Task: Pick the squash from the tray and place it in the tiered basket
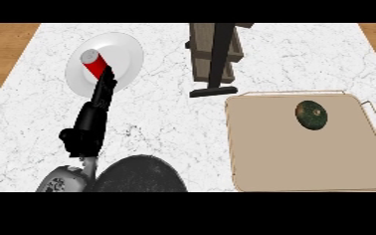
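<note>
A dark green squash (pixel 311 114) lies on the beige tray (pixel 294 164) at the right, toward its far side. The wooden tiered basket (pixel 215 50) on its black stand rises at the back centre, just beyond the tray's far left corner. My left hand (pixel 94 114) stretches up the left side, far from the squash. Its fingers are straight, and their tips (pixel 108 74) reach the white plate. My right hand does not show.
A white plate (pixel 121 47) at the back left carries a red can (pixel 93 62) standing upright, right by my left fingertips. A dark round object (pixel 140 175) sits at the lower edge beside my left forearm. Wooden floor shows past the counter's corners.
</note>
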Tool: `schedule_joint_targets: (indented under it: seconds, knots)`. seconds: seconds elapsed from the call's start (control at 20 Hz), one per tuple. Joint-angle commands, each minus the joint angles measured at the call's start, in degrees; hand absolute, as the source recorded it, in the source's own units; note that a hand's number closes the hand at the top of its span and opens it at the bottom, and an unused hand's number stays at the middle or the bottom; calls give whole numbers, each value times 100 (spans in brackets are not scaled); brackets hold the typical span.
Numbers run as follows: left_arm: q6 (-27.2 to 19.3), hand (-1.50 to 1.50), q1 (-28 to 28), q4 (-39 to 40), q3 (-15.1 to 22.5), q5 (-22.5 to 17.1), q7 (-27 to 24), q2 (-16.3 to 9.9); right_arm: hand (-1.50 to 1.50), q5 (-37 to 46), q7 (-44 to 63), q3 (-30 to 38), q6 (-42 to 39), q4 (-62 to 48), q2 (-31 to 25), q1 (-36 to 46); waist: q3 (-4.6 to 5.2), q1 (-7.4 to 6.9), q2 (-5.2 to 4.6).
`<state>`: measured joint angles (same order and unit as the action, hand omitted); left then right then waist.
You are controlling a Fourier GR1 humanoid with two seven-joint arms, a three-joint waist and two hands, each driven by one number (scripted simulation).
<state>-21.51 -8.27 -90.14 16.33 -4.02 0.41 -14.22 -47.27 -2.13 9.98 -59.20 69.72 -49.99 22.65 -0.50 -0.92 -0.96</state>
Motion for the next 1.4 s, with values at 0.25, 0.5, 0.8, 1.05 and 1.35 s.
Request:
schedule_joint_targets:
  seconds: [0.25, 0.5, 0.8, 1.05, 1.35]
  knots:
    - [-39, 0, 9, 191, -7, 46, -69, 75, -150, 2157, -428, 692, -1035, 1661, -986, 672, 3, 23, 43]
    - [105, 0, -276, 367, -211, -69, 27, 2, -150, 3557, -786, 588, -859, 2719, -518, 349, 9, 43, 23]
    - [43, 0, -78, 119, -3, 93, 76, 113, -150, 4796, -1770, 467, -716, 3017, -480, -102, 21, -10, 56]
    - [22, 0, -206, 324, -87, 145, -41, 176, -150, 5681, -2551, -3, -66, 3435, -530, -595, 18, 47, 55]
    - [56, 0, -254, 425, -186, 157, 70, 213, -150, 6639, -3197, -630, 743, 3175, -1152, -911, 37, 68, 70]
